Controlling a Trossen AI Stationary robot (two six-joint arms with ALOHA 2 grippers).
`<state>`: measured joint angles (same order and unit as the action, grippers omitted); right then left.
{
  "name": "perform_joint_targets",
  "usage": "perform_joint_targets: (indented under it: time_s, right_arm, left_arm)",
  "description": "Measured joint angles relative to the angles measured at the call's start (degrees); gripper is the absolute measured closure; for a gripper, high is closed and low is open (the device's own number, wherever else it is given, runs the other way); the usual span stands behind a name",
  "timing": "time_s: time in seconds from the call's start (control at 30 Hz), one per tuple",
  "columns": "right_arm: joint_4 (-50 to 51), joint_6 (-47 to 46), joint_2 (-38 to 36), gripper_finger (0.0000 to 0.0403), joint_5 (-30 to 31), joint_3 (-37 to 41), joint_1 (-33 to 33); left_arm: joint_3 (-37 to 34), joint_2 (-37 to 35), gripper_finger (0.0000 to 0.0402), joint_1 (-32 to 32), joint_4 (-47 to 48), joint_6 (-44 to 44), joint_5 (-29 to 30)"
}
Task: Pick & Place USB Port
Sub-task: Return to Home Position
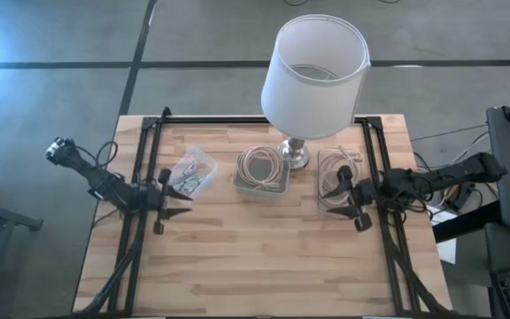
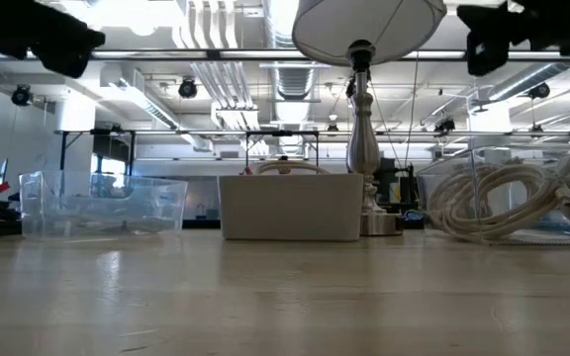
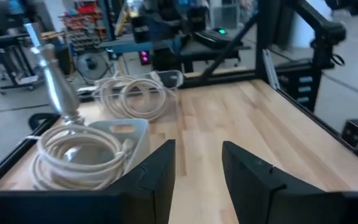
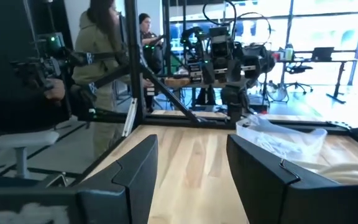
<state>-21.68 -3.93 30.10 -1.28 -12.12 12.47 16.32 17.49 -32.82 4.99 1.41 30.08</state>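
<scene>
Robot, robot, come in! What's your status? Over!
Left gripper open, empty, left side. Right gripper open, empty, right side. Cable coiled in white bin. Nothing blocking.

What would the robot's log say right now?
left fingers: open, empty | right fingers: open, empty | white bin: cable coiled inside

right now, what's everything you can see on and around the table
table: one, light wood
lamp: one, white shade, silver stem, back centre
white bin: one, centre, beside the lamp's base
coiled cable: pale, in the white bin; count unclear
left clear tub: one, left of the bin, small items inside, too small to identify
right clear tub: one, right of the lamp
white cable: one coil, in the right clear tub
people: two, beyond the table
left gripper: dark, open, by the left clear tub
right gripper: dark, open, by the right clear tub
</scene>
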Motion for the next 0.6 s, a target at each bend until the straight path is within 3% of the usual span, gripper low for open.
perform_joint_targets:
  time_s: [0.33, 0.43, 0.6]
  right_arm:
    - [-0.1, -3.4, -8.1, 0.0213, -2.4, 7.2, -3.0]
    - [-0.7, -4.7, -9.7, 0.0213, -2.2, 9.3, -3.0]
    - [-1.7, -5.9, -12.0, 0.0213, -0.3, 11.6, -3.1]
  left_arm:
    - [-8.0, -17.4, 0.0266, 3.4, -0.6, -0.6, -0.1]
    - [-9.6, -17.4, 0.0266, 3.6, -0.8, -0.4, 0.4]
    - [-11.5, -17.4, 0.0266, 4.3, -0.6, -0.2, 6.4]
